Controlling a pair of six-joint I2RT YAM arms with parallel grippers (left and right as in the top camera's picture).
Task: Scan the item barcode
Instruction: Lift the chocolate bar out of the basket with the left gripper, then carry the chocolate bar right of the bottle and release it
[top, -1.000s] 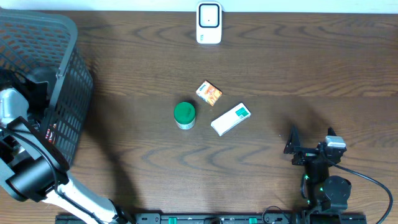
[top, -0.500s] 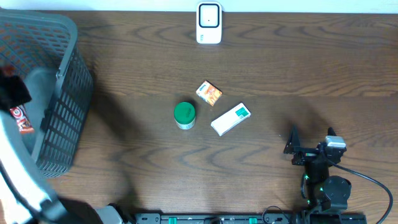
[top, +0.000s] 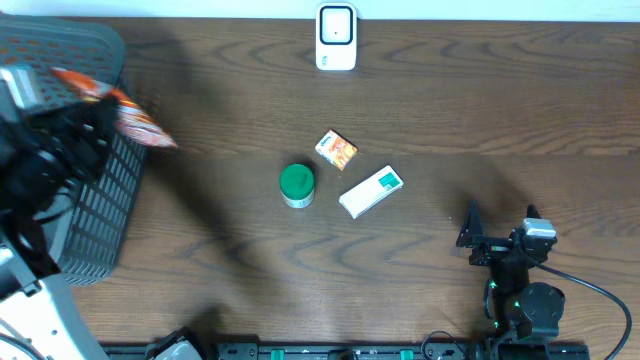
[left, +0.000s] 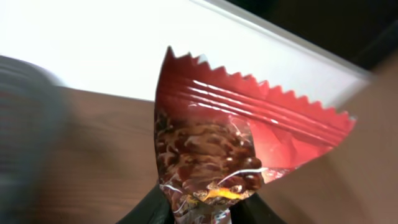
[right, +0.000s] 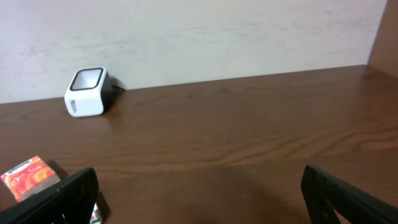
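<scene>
Snack packet, red foil: clenched in left claw, standing up from fingertips; basket beneath claw. Right claw: spread wide, gripping nothing; scanner well ahead, leftward.

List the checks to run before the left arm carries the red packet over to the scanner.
1. Left gripper shut on the red packet: ok.
2. Packet up out of the basket: ok.
3. Barcode side of the packet known: cannot tell; none shows on the visible face.
4. Scanner unobstructed at the table's far edge: ok.
5. Right gripper open and parked away from the route: ok.
</scene>
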